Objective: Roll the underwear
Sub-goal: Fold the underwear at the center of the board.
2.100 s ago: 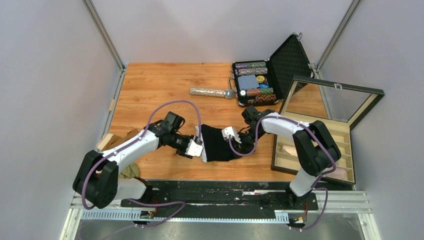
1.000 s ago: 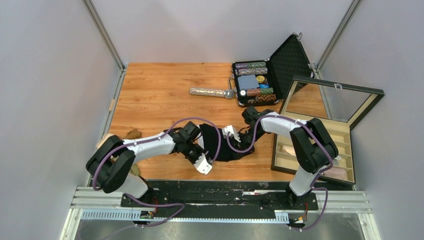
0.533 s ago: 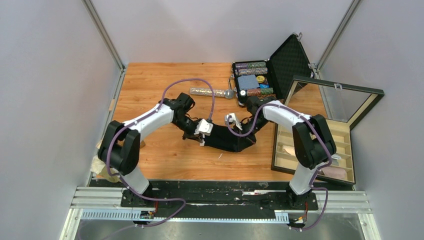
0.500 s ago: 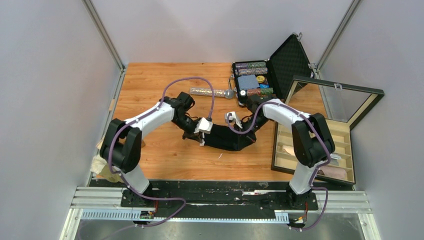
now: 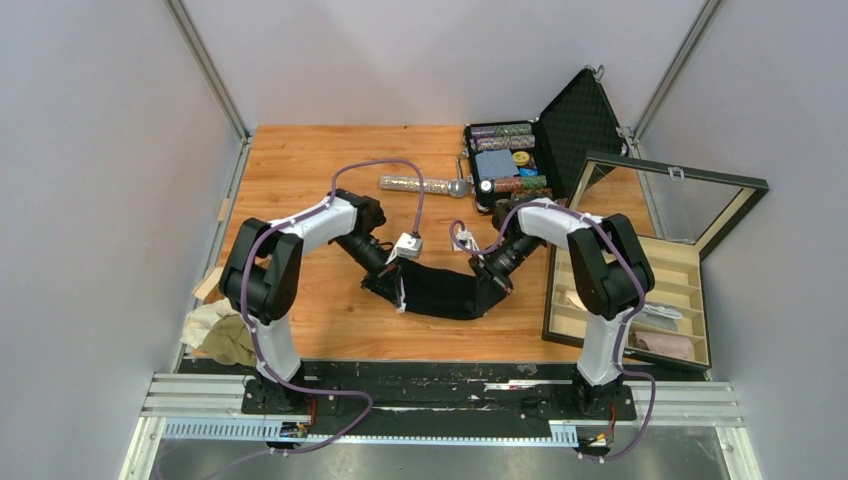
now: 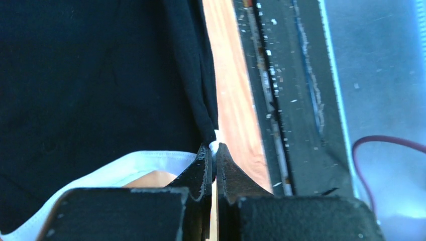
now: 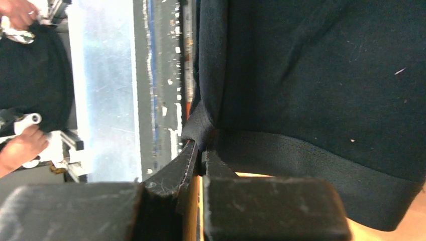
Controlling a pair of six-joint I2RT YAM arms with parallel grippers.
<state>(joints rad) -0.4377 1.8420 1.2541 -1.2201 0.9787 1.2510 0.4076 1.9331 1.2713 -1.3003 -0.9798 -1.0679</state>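
The black underwear [image 5: 440, 292] was held up off the tabletop [image 5: 300, 170] near its front edge, stretched into a shallow band between the two arms, sagging slightly toward the near side in the middle. The left pincer [image 6: 213, 153] was clamped tight on the garment's left end: in the left wrist view its jaws met on a pinch of black cloth right where the white waistband [image 6: 125, 166] ended, with the rest of the fabric spreading away above and left of the fingertips. The right pincer [image 7: 201, 150] was likewise closed on the opposite end, its jaws nipping a bunched corner of black cloth beside a darker hem, the body of the garment filling the view to the right. Both pincers sat low, at the cloth's two far ends, well apart from each other. Farther back lay a microphone [image 5: 420, 184] just beside an open case [image 5: 510, 165], and an open box [image 5: 630, 290] stood at the right. A pile of cloth [image 5: 222, 335] lay by the left arm's base.
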